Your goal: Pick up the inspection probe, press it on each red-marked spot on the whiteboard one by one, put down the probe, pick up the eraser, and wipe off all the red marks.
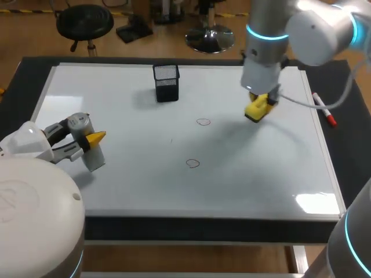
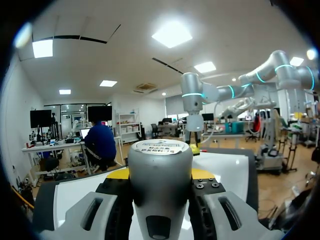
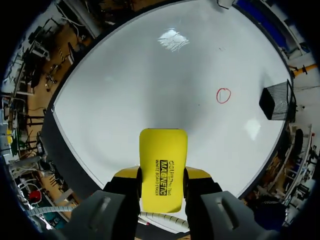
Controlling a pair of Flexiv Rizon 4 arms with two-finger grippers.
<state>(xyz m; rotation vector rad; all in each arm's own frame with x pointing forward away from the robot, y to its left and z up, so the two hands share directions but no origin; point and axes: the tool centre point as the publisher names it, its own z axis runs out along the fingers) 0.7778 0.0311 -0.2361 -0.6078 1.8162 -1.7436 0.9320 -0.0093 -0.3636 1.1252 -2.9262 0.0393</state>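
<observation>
Whiteboard (image 1: 243, 179) centre thru 6 o'clock gives me open room; mesh cup (image 1: 166, 82) stands at 12 (marker (image 1: 324, 110) at 3, beside edge).

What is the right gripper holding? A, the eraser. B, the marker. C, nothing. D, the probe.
A: the right gripper is shut on the eraser above the whiteboard; the probe is in the left gripper.

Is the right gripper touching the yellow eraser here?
Touching. The right wrist view shows the yellow eraser pinched from both sides by the jaws of the right gripper.
</observation>
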